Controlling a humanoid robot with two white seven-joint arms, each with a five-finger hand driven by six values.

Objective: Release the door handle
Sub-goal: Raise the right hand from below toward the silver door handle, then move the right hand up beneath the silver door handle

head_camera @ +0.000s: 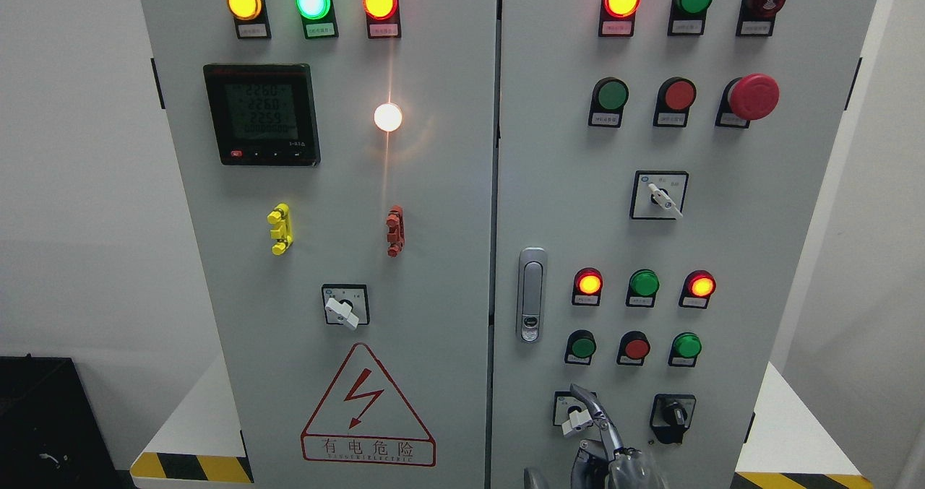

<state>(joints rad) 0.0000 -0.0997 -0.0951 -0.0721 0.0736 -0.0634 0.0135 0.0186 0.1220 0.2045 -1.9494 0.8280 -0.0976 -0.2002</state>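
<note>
The silver door handle (532, 294) sits upright in its recess at the left edge of the cabinet's right door (723, 243), with nothing touching it. My right hand (601, 442) rises from the bottom edge, well below and to the right of the handle. One finger (589, 402) points up in front of the white selector switch (576, 422); the rest of the hand is cut off by the frame. The hand holds nothing. My left arm does not show.
Both grey cabinet doors look closed, and the seam (496, 258) runs between them. Lit lamps, push buttons, a red emergency stop (751, 97) and a black selector (672, 413) stud the right door. The left door carries a meter (261, 113). A black box (43, 424) stands at the lower left.
</note>
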